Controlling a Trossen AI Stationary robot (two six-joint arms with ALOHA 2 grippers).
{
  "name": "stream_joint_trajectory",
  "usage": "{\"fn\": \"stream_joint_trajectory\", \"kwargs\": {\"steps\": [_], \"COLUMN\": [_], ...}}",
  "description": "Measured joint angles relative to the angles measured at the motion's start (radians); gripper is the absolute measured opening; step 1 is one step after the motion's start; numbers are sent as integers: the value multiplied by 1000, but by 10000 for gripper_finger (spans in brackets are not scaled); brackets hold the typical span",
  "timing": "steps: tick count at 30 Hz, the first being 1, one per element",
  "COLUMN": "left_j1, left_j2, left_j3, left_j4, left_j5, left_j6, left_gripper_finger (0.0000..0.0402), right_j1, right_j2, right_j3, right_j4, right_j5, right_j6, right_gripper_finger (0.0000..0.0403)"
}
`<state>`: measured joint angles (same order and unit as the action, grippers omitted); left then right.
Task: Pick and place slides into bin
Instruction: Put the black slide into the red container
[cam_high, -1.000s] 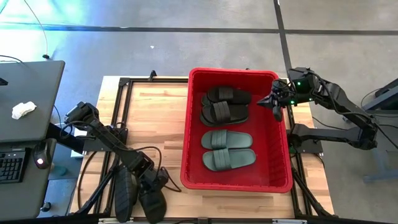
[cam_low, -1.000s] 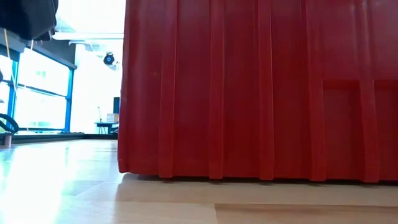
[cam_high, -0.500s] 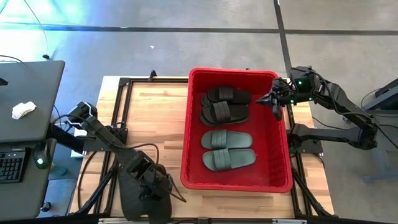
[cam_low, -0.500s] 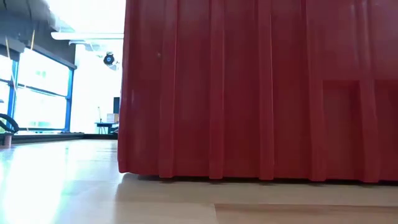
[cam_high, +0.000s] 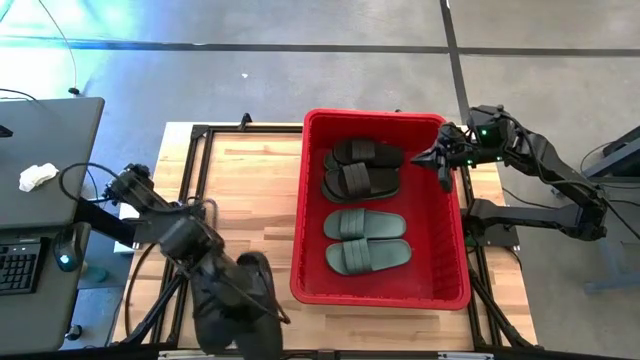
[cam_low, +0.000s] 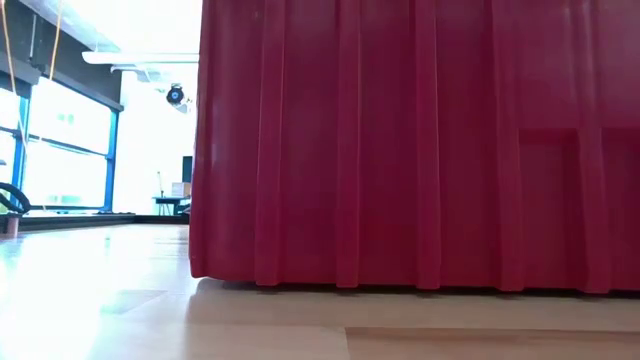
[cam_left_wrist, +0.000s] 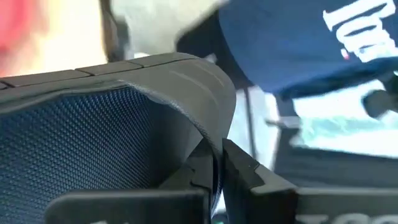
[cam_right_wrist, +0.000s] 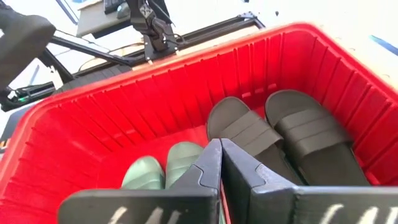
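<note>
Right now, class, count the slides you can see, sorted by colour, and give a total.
Black slides in the red bin: 2
Dark green slides in the bin: 2
Dark slide gripped by the left gripper: 1
Dark slide on the table under the left arm: 1
Total: 6

So the table is a light wooden top set in a black metal frame. The big red bin sits flat on its right half, taking up most of that side. The left half of the wood has a dark slide lying on it. From table height, the bin's ribbed wall meets the wood directly.
</note>
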<state>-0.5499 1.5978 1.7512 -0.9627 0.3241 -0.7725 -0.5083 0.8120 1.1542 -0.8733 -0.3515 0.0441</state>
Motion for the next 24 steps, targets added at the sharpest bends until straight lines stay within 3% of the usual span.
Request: {"fn": "stream_joint_trajectory", "kwargs": {"steps": [8,13,18,24], "left_j1": [0,22,93,229], "left_j2": [0,-1,-3,0], "left_j3": [280,384,430,430], "left_j4": [-279,-387,-325,-178], "left_j5": [-391,-704,-987,-1165], "left_j6": [156,294,504,637], "left_gripper_finger": [2,2,2,1], "right_j1": [0,0,1,72], "right_j2": [0,0,2,2], "right_j3": [0,0,0,0], "right_j4": [45,103,188,365], "right_j5": [0,0,-1,-2], "right_j6": [13,104,141,108], "right_gripper_finger": [0,0,0,0]}}
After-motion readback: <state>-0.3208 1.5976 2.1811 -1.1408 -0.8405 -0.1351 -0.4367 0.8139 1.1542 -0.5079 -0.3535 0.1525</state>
